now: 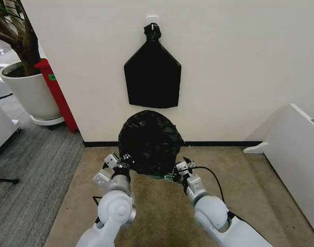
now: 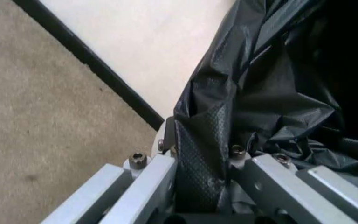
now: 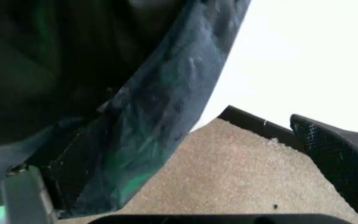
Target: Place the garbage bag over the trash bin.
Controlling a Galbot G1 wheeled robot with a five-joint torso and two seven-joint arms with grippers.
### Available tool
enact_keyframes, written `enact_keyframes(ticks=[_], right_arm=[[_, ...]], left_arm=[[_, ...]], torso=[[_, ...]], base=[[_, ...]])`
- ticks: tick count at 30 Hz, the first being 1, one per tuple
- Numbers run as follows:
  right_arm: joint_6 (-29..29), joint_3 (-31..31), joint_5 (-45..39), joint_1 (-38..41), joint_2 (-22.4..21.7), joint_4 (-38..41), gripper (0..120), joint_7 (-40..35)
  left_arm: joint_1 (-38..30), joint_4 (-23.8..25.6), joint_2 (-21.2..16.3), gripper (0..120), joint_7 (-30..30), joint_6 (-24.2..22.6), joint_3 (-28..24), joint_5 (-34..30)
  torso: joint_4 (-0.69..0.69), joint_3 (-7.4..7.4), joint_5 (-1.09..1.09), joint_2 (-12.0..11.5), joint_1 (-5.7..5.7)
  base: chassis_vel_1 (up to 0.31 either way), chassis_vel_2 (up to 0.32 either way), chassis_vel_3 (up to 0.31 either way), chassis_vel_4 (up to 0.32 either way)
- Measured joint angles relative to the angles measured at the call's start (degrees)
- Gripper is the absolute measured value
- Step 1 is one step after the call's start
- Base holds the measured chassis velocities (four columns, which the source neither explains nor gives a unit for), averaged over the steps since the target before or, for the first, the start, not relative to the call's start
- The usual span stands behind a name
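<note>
Left gripper [image 1: 124, 160] clamped on garbage bag [image 1: 149, 141], left edge; right gripper [image 1: 180, 169] spread wide, touching bag's right edge. No readable writing.

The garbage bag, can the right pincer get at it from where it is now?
Probably yes. The right pincer sits against the garbage bag on its right side, open, with plastic beside one finger and bare carpet between.

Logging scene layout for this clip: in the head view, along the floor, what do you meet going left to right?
Planter pot → red panel → left gripper → garbage bag → right gripper → white board.
</note>
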State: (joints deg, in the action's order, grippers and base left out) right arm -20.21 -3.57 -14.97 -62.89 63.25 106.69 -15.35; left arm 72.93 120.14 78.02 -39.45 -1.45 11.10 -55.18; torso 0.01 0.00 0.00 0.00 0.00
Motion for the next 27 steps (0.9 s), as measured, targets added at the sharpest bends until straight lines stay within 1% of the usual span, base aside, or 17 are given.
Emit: enact_keyframes(ticks=[3, 6, 9, 14, 21, 22, 27], right_arm=[[0.5, 0.3, 0.0, 0.6, 0.2, -1.8, 100, 0.3], [1.1, 0.4, 0.1, 0.7, 0.2, -3.1, 100, 0.4], [1.3, 0.5, 0.2, 0.5, 0.2, -3.6, 100, 0.5], [1.1, 0.6, 0.2, -0.3, -0.2, -2.2, 100, 0.6], [-0.2, 1.0, -0.2, -3.4, -1.6, 5.5, 100, 0.5], [-0.2, 1.0, -0.2, -3.4, -1.6, 5.5, 100, 0.5], [-0.4, 2.3, -0.1, -6.6, -2.7, 11.5, 100, 0.3]], left_arm=[[0.9, 1.9, 0.6, 1, -0.4, -0.4, 0.2, -0.8], [1.2, 2.5, 0.9, 1, -0.5, -0.7, 0.2, -0.9], [1.1, 2.5, 0.9, 1, -0.6, -0.7, 0.2, -0.7], [0.2, 0.6, 0.5, 1, -0.6, -0.5, 0.2, 0.4], [-1.8, -4.4, 0.0, 1, 0.0, 1.2, 0.6, 2.4], [-1.8, -4.4, 0.0, 1, 0.0, 1.2, 0.6, 2.4], [-2.6, -7.3, -0.9, 1, 0.9, 2.2, 1.0, 5.3]], torso=[[0.0, 0.0, 0.0, 0.0, 0.0], [0.0, 0.0, 0.0, 0.0, 0.0], [-0.01, 0.0, 0.0, 0.0, 0.0], [0.0, 0.0, -0.01, 0.0, 0.0], [-0.01, 0.0, -0.01, 0.0, 0.0], [-0.01, 0.0, -0.01, 0.0, 0.0], [-0.01, 0.0, -0.01, 0.0, 0.0]], base=[[0.0, 0.0, 0.0, 0.0], [0.0, 0.0, 0.0, 0.0], [0.0, 0.0, 0.0, 0.0], [0.0, 0.0, 0.0, 0.0], [0.0, 0.0, 0.0, 0.0], [0.0, 0.0, 0.0, 0.0], [0.0, 0.0, 0.0, 0.0]])
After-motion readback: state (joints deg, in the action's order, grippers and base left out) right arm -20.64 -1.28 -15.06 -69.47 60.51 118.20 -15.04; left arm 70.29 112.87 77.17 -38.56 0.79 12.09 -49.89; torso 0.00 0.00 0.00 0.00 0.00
